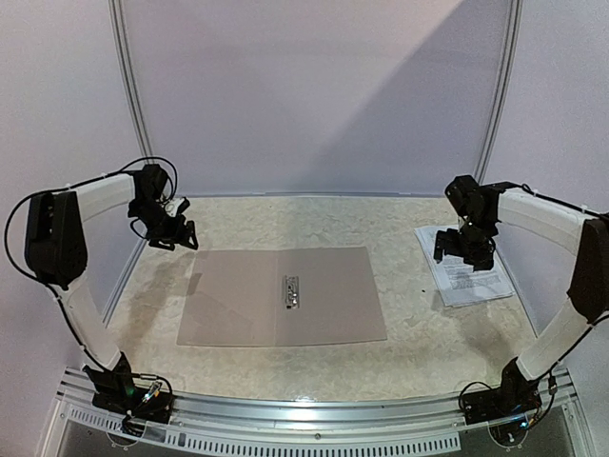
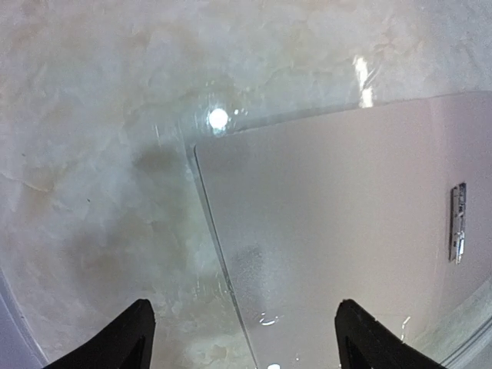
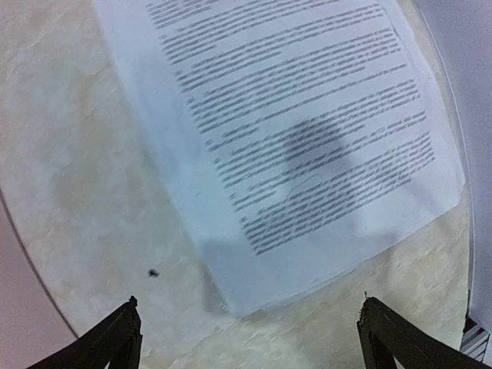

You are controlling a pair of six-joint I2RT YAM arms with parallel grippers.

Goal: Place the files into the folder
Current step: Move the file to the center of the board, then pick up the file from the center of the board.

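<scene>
The folder lies open and flat in the middle of the table, brown-tan, with a small metal clip at its centre. My left gripper hovers open above the folder's far left corner; in the left wrist view the folder, its clip and that corner lie below the spread fingertips, gripper empty. The files, white sheets with black text, lie at the right. My right gripper hangs open over them; the files cover the upper middle of the right wrist view, gripper empty.
The pale marbled tabletop is bounded by white walls behind and at both sides, with a metal rail along the near edge. A small dark speck sits on the table beside the sheets.
</scene>
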